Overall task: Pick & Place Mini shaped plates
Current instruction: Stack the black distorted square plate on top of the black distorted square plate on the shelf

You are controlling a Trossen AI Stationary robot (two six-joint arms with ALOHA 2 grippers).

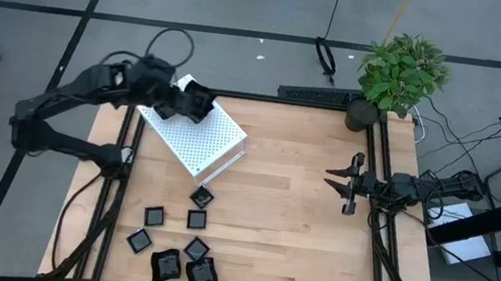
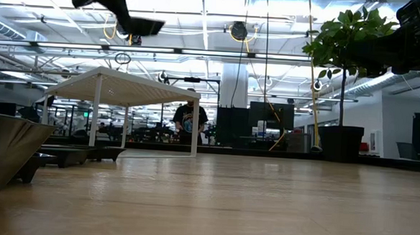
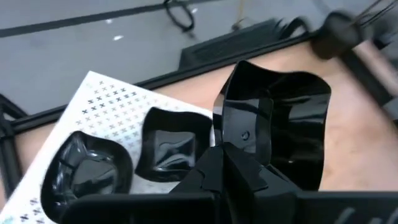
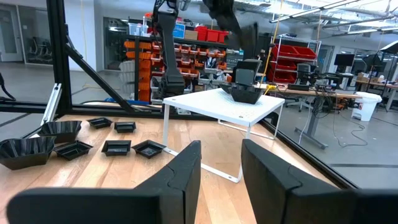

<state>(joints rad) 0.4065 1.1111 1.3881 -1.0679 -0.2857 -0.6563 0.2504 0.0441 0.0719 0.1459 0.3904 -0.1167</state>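
Observation:
My left gripper [image 1: 196, 104] hangs over the far part of the white perforated box [image 1: 199, 137] and is shut on a glossy black mini plate [image 3: 280, 118]. The plate also shows high in the low view [image 2: 144, 25]. Two more black plates [image 3: 87, 171] [image 3: 171, 146] rest on the box's top. Several black plates [image 1: 196, 219] lie on the table near the front edge. My right gripper [image 1: 344, 183] waits open and empty at the table's right side, its fingers [image 4: 180, 174] apart. My left gripper pinches the plate's rim [image 3: 239, 134] between its two fingers, on the side of the plate nearest the gripper. The fingers come from the table's left, slanting down. The plate juts out beyond the fingertips, lifted clear above the box's top.
A potted plant [image 1: 400, 72] stands at the far right corner. A black frame rail [image 1: 283, 101] runs round the table. Bare wood [image 1: 289, 221] lies between the box and my right gripper. A person [image 2: 188, 120] stands far behind the table.

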